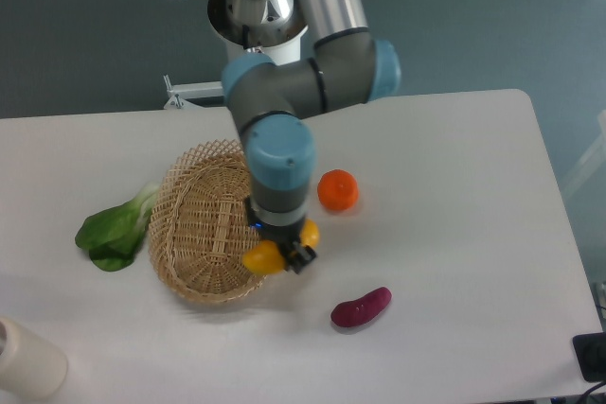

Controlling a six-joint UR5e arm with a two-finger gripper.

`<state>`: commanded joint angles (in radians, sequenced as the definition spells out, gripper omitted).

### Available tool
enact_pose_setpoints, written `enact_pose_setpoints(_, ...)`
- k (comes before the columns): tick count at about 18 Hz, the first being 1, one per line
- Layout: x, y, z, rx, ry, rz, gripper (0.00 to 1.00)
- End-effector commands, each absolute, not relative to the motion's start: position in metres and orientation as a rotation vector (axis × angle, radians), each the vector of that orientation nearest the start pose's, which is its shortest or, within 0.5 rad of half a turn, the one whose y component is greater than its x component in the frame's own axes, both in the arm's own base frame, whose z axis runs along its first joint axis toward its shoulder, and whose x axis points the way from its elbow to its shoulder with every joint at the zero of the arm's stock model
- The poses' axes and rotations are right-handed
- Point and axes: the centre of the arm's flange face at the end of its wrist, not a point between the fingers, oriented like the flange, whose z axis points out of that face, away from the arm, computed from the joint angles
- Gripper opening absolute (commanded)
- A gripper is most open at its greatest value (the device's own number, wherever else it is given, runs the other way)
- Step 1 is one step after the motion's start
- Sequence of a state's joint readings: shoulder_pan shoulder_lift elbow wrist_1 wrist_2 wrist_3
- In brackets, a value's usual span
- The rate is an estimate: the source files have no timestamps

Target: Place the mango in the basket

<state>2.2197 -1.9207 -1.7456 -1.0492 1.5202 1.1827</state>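
Observation:
The yellow mango (265,255) hangs in the air, with my gripper (281,251) shut on it, over the right rim of the basket (210,224). One end of the fruit sticks out to the left below the wrist; a little orange shows on the right side. The tan wicker basket lies left of centre on the white table, and my arm covers part of its right edge. The fingers themselves are mostly hidden under the wrist.
A round orange (338,190) sits right of the basket. A purple sweet potato (361,307) lies nearer the front. A green leafy vegetable (115,230) lies left of the basket. A cream cylinder (26,361) stands at the front left corner.

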Motion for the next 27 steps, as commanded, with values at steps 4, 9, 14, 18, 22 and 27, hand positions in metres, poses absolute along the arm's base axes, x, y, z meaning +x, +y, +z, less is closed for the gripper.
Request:
enact_pose_setpoints(4,-0.216,0.558,0.266,-2.978,0.886,-0.055,0.42)
enact_pose_setpoints(9,-0.205,0.562,0.258,-2.975,0.917,-0.067,0.64)
enact_pose_setpoints(14,-0.203,0.563,0.258,-2.975,0.92,-0.057,1.0)
enact_pose_setpoints(18,-0.207,0.565,0.262,-2.975,0.912,-0.041,1.0)
enact_pose_setpoints(22,-0.223,0.562,0.267,-2.983,0.876,-0.025,1.0)
enact_pose_setpoints(27,-0.274,0.551,0.286,-3.0,0.76,0.041,1.0)
